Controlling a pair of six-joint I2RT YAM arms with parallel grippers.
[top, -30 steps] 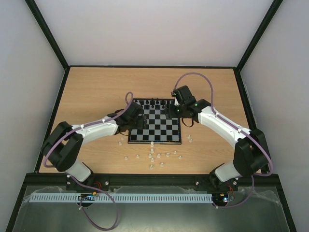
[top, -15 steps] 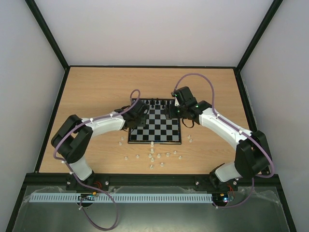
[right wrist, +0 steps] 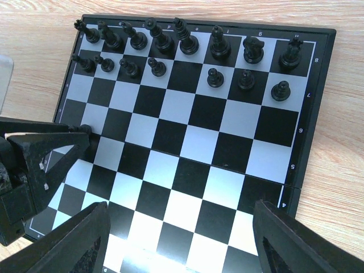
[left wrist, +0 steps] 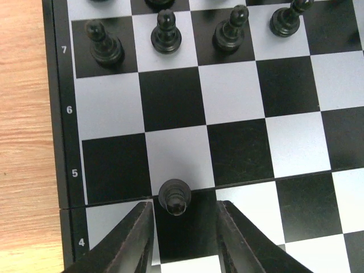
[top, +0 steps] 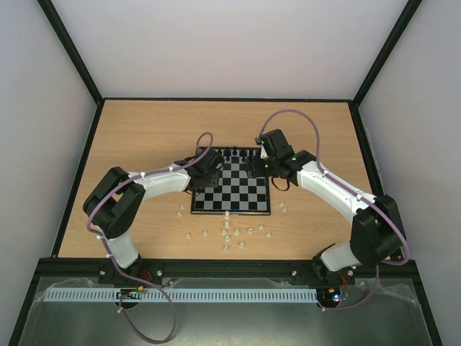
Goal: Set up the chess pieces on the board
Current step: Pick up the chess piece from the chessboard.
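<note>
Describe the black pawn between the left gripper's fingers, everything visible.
The black pawn is small and glossy, plastic by its look, a round head over a wider base. It stands upright on the board, at the line between ranks 4 and 5, apart from the black pawns on rank 7. The left gripper has its fingers flanking it with a slim gap on each side; no contact shows.
</note>
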